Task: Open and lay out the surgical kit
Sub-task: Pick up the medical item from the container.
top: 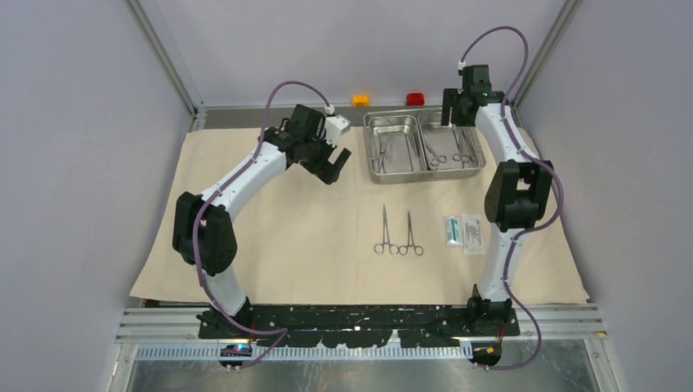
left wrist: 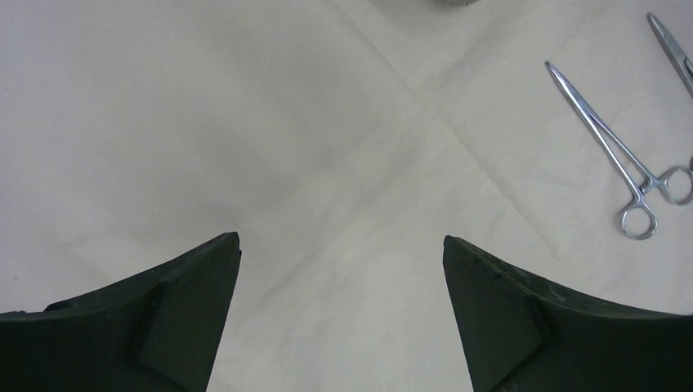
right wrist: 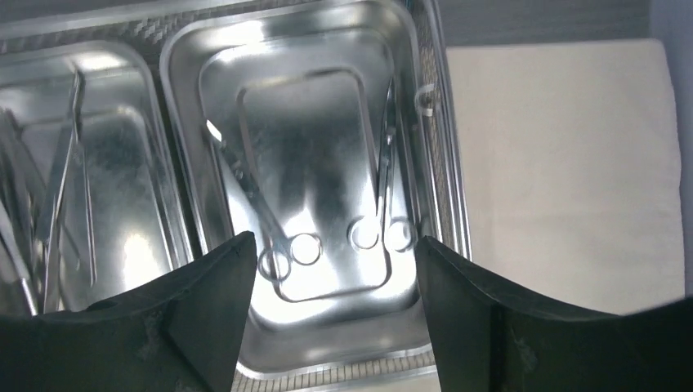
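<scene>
Top view: cloth (top: 286, 245) spread flat. Tray (top: 425, 175) at the far right-centre. Laid-out clamps (top: 398, 234) lie mid-cloth, with the packets (top: 462, 232) just to their right. The right gripper (top: 458, 110) hangs over the tray's right compartment. The left gripper (top: 333, 166) is over cloth, left of the tray.

Left wrist: the left gripper (left wrist: 342, 241) is spread wide and empty, with bare cloth (left wrist: 204, 122) below. One laid-out clamp (left wrist: 609, 147) lies off to its right.

Right wrist: the right gripper (right wrist: 335, 245) is spread wide and holds nothing. The tray clamps (right wrist: 253, 192) lie directly below it in the right compartment of the tray (right wrist: 452, 163). Their long axes run far to near, rings nearest the gripper. The left compartment holds slim pieces, probably tweezers. The right arm is plainly nearer. Judgement: a straight descent.
</scene>
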Controlling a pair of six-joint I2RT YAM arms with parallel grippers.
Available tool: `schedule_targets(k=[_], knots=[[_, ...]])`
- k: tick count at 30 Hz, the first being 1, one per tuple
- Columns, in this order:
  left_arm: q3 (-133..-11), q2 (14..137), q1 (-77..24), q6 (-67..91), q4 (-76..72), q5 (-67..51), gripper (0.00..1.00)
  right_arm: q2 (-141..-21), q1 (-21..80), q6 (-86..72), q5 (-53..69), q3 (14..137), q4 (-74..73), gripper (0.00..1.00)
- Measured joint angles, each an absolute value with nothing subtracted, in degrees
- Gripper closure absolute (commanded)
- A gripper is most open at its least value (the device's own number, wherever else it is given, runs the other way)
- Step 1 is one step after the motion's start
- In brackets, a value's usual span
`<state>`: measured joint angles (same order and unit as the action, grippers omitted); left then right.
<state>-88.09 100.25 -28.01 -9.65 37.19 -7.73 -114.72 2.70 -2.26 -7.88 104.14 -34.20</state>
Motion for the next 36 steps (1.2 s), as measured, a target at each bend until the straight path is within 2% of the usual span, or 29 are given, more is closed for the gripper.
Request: schedule_targets(k=[5,10,13,36], knots=[[-90.65,102.24,-28.01,-11.79,41.69,-11.49,0.06,-128.46,0.82,0.38,-6.79,121.73,-41.12,0.41],[-90.96,104.2,-28.01,-12.25,43.13,-14.35,0.07,-137.29,0.36,1.43,-6.17,129.1,-47.62,0.45],[-90.96,104.92,-28.01,-12.23,43.55,-15.66,0.07,-139.5,-0.14,1.67,-5.87,129.6,-49.91,0.49],[-87.42,103.79,-28.03,-10.96,41.32,-19.14,0.07,-143.09,-3.9,0.51,-0.75,132.14,-55.44,0.53]])
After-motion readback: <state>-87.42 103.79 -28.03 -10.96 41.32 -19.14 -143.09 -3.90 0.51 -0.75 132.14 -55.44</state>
